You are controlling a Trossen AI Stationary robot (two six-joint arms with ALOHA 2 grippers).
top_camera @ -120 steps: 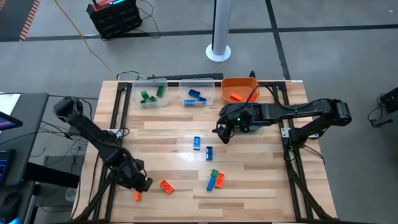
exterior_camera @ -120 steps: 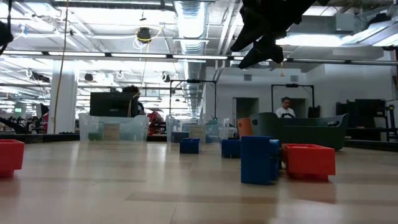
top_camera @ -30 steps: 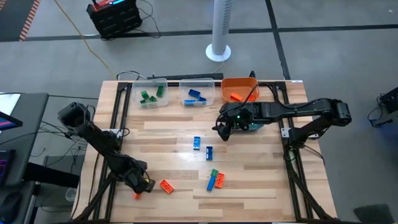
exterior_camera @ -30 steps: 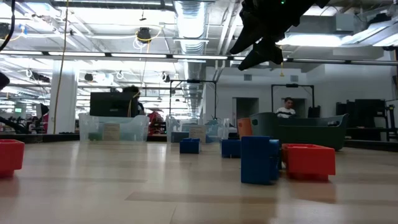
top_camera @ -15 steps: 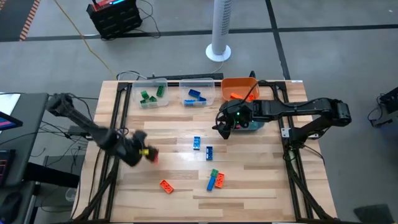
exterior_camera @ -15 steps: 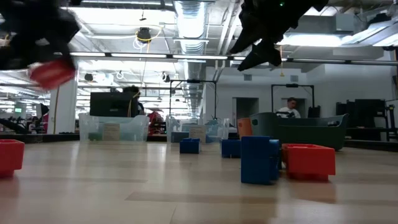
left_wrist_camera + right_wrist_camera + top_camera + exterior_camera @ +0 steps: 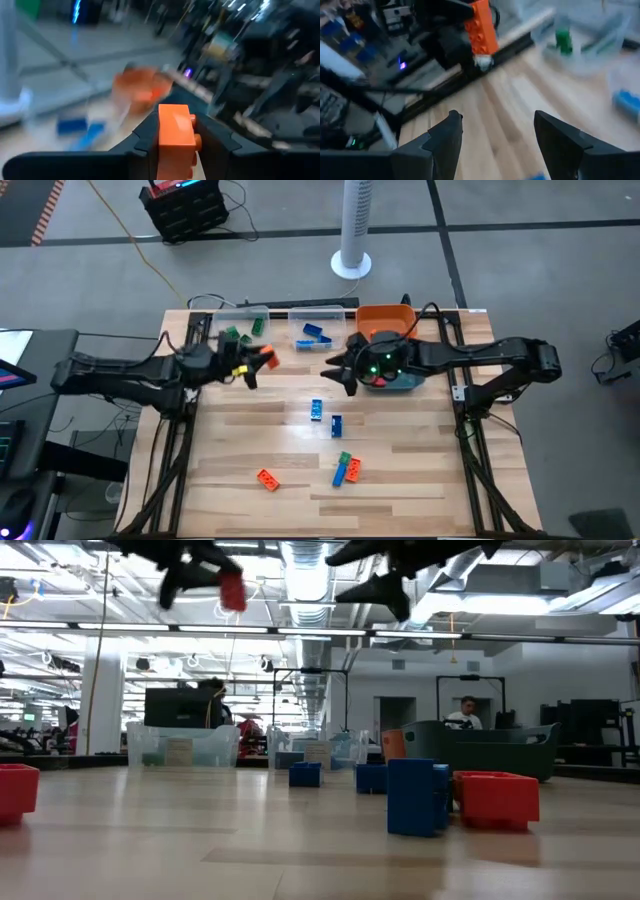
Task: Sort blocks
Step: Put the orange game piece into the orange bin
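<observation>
My left gripper (image 7: 252,364) hangs above the table's far left part, beside the clear bin with green blocks (image 7: 240,333), and is shut on an orange block (image 7: 175,137), which also shows in the low view (image 7: 232,589). My right gripper (image 7: 495,135) is open and holds nothing. It hovers above the table's far middle (image 7: 336,370), facing the left gripper. Loose blocks lie flat on the wood: two blue ones (image 7: 316,409), a green, blue and orange cluster (image 7: 345,468) and one orange block (image 7: 267,479). My left gripper pinches the orange block by its two opposite sides (image 7: 161,142) between its two fingers. The fingers come in about level, pointing toward the table's right. The block is lifted clear, high above the table, and its end sticks out past the fingertips (image 7: 481,27).
Along the far edge stand a clear bin with blue blocks (image 7: 318,332) and an orange bin (image 7: 385,320). A teal bin (image 7: 400,382) sits under my right arm. People and furniture show in the room beyond the table.
My left gripper has risen from the table's near left corner with the orange block and swung toward the far edge, turning from pointing down to about level. The block is now lifted clear and carried high. My right gripper has tipped up a little.
</observation>
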